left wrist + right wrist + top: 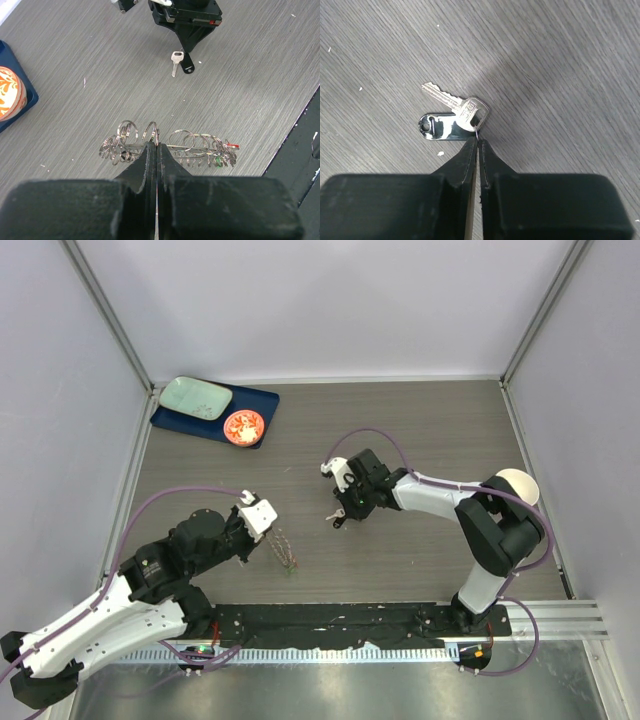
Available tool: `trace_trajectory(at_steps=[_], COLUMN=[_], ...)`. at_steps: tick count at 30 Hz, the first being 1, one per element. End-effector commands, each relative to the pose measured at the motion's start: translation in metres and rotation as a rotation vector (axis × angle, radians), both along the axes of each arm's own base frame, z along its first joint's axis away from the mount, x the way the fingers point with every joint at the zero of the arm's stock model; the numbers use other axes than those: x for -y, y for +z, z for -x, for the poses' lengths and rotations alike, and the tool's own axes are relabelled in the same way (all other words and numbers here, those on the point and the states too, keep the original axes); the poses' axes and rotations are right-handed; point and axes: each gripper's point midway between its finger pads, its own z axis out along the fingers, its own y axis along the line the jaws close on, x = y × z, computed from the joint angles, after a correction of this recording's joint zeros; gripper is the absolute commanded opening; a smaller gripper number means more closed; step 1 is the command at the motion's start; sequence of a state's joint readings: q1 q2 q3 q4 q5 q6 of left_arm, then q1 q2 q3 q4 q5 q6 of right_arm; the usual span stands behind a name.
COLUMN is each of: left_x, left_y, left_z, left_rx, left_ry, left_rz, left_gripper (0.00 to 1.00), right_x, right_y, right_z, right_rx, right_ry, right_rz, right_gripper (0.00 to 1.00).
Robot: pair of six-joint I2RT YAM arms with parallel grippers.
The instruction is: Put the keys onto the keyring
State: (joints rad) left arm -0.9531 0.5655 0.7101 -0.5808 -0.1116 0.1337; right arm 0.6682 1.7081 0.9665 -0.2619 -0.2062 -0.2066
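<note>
Beyond the keyring [185, 145] and off to its left, the orange-red dish [243, 426] sits on a blue tray [258, 400], out of the way. The left gripper [156, 146] has its fingers pressed tight on the keyring's wire near the middle. Loops fan out to both sides, and a red and a green tag sit at one end. To the right of the keyring and clear of it, the right gripper [477, 142] pinches the thin loop of a silver key [454, 101], with a shiny tag beside it. That hold looks slight. I'd worry the key swings or slips free on the way across. Its loop could also miss a ring's opening and shove the keyring askew in the left fingers.
</note>
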Motion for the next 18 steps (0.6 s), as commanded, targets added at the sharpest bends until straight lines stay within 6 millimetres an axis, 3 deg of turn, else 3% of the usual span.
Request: trace_trajectory(at_steps=[1,12,18], left_x=[0.0064,0.0061,0.0064], left_y=[0.0251,0.0262,0.0262], left_z=[-0.0038,-0.0039,-0.0041], left_rx=[0.037,0.04,0.041], left_ry=[0.001,0.002,0.002], left_rz=[0.073,0.075,0.077], left_gripper=[0.0,0.0,0.0], right_x=[-0.0001,-0.0014,-0.0033], right_y=[-0.0015,-0.0033,0.0011], right_z=[-0.0019,0.0006,0.0019], right_rx=[0.039,0.03,0.053], right_ry=[0.002,0.019,0.044], right_rz=[-0.01,-0.014,-0.03], right_gripper=[0.12,0.16,0.07])
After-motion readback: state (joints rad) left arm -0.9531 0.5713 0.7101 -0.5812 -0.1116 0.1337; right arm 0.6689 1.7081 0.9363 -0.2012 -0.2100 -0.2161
